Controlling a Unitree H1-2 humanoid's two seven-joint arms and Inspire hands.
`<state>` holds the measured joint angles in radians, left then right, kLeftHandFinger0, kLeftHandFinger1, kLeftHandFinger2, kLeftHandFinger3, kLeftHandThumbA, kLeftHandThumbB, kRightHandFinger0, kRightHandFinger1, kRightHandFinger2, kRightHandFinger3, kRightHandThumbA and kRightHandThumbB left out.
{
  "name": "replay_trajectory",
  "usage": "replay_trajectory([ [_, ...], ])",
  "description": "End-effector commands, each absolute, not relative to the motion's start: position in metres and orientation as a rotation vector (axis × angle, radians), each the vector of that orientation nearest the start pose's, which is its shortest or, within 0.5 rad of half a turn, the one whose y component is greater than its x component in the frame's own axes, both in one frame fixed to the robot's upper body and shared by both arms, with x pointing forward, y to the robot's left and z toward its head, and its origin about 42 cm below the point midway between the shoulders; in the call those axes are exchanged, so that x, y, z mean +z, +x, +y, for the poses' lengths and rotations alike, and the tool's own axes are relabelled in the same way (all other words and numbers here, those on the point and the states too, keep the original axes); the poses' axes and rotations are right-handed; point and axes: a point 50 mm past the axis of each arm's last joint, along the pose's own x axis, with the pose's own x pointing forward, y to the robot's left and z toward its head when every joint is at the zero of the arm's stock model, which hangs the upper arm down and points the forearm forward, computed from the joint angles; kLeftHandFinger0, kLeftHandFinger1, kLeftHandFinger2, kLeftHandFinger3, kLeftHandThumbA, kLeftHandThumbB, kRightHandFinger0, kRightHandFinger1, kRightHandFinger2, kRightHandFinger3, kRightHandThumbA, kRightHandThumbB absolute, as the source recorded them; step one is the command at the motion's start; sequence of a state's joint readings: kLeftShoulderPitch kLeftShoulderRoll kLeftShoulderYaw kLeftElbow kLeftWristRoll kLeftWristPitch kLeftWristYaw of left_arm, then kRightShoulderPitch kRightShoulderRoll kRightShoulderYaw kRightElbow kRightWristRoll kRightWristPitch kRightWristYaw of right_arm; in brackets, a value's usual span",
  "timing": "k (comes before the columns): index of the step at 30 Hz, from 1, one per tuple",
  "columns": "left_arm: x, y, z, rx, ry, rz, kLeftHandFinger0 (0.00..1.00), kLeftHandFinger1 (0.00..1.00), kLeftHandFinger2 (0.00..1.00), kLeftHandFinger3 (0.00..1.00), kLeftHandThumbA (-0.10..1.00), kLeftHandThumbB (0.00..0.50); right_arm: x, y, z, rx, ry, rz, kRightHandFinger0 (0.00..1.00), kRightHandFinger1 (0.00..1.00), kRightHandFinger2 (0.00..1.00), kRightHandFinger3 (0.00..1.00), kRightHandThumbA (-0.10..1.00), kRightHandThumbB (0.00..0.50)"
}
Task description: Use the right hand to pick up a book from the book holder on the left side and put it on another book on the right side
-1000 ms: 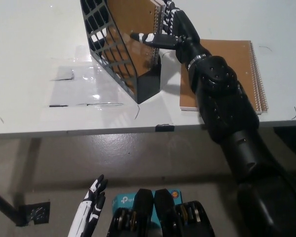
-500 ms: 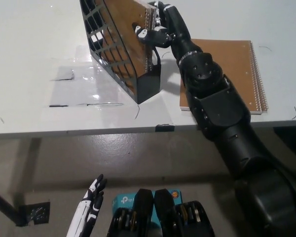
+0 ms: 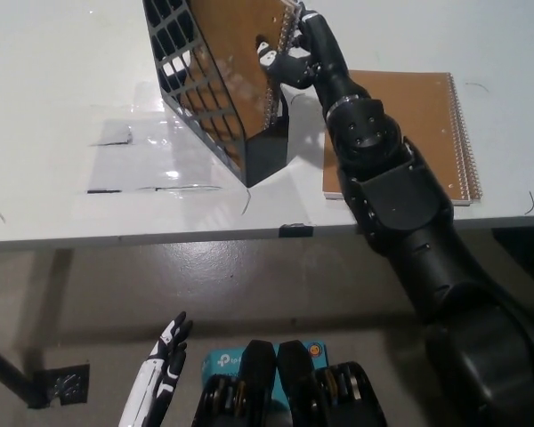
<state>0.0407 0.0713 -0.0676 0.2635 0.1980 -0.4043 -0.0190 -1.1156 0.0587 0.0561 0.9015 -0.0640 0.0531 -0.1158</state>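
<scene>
Right robot hand (image 3: 289, 55) now lower on book (image 3: 240, 53)

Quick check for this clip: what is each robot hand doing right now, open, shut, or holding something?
Left robot hand: open, holds nothing, low at the lower left.
Right robot hand: shut on the book in the book holder.

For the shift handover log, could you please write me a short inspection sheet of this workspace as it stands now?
Surface: white table, with a glossy clear patch on it.
Job's things: black mesh book holder on the table's left, holding an upright brown spiral-bound book; a second brown spiral-bound book lies flat to its right.
Clutter: small black clip at the table's front edge; teal box on the floor.
Hands: black right hand closed on the upright book's spiral edge; white left hand rests low, below the table, fingers apart.
Cables: nothing seen.
Surroundings: grey floor under the table.
</scene>
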Motion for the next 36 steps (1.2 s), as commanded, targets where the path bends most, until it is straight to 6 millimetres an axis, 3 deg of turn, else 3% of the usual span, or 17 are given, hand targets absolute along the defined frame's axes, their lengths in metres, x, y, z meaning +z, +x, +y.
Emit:
replay_trajectory([
  [1, 0.049, 0.261, 0.216, -0.145, 0.263, -0.157, 1.0, 1.0, 1.0, 1.0, 1.0, 0.206, 0.372, 0.553, -0.051, 0.295, 0.072, -0.252, 0.0, 0.37, 0.76, 0.79, -0.1, 0.111],
  [2, 0.048, 0.261, 0.216, -0.146, 0.264, -0.158, 1.0, 1.0, 1.0, 1.0, 1.0, 0.199, 0.378, 0.553, -0.051, 0.312, 0.132, -0.245, 0.0, 0.41, 0.82, 0.81, -0.1, 0.13],
  [3, 0.048, 0.261, 0.216, -0.146, 0.265, -0.157, 1.0, 1.0, 1.0, 1.0, 1.0, 0.201, 0.39, 0.553, -0.052, 0.325, 0.239, -0.23, 0.0, 0.38, 0.79, 0.79, -0.1, 0.117],
  [6, 0.048, 0.262, 0.216, -0.153, 0.262, -0.158, 1.0, 1.0, 1.0, 1.0, 1.0, 0.193, 0.439, 0.548, -0.055, 0.388, 0.542, -0.19, 0.0, 0.41, 0.84, 0.81, -0.1, 0.117],
  [11, 0.049, 0.264, 0.217, -0.15, 0.27, -0.167, 1.0, 1.0, 1.0, 1.0, 1.0, 0.197, 0.488, 0.537, -0.061, 0.451, 0.675, -0.21, 0.0, 0.4, 0.84, 0.99, -0.1, 0.079],
  [14, 0.049, 0.264, 0.217, -0.151, 0.27, -0.168, 1.0, 1.0, 1.0, 1.0, 1.0, 0.188, 0.506, 0.531, -0.063, 0.489, 0.769, -0.203, 0.0, 0.4, 0.83, 1.0, -0.1, 0.087],
  [19, 0.049, 0.263, 0.217, -0.152, 0.271, -0.167, 1.0, 1.0, 1.0, 1.0, 1.0, 0.182, 0.528, 0.53, -0.069, 0.548, 0.946, -0.179, 0.0, 0.25, 0.73, 1.0, -0.1, 0.105],
  [23, 0.049, 0.263, 0.216, -0.156, 0.265, -0.166, 1.0, 1.0, 1.0, 1.0, 1.0, 0.171, 0.539, 0.532, -0.078, 0.567, 0.982, -0.19, 0.0, 0.2, 0.72, 1.0, -0.1, 0.13],
  [31, 0.049, 0.264, 0.216, -0.153, 0.266, -0.156, 1.0, 1.0, 1.0, 1.0, 1.0, 0.199, 0.569, 0.527, -0.089, 0.558, 0.973, -0.236, 0.0, 0.24, 0.76, 1.0, -0.1, 0.131],
  [36, 0.048, 0.264, 0.216, -0.157, 0.271, -0.167, 1.0, 1.0, 1.0, 1.0, 1.0, 0.17, 0.594, 0.52, -0.096, 0.566, 0.953, -0.288, 0.0, 0.24, 0.76, 1.0, -0.1, 0.112],
])
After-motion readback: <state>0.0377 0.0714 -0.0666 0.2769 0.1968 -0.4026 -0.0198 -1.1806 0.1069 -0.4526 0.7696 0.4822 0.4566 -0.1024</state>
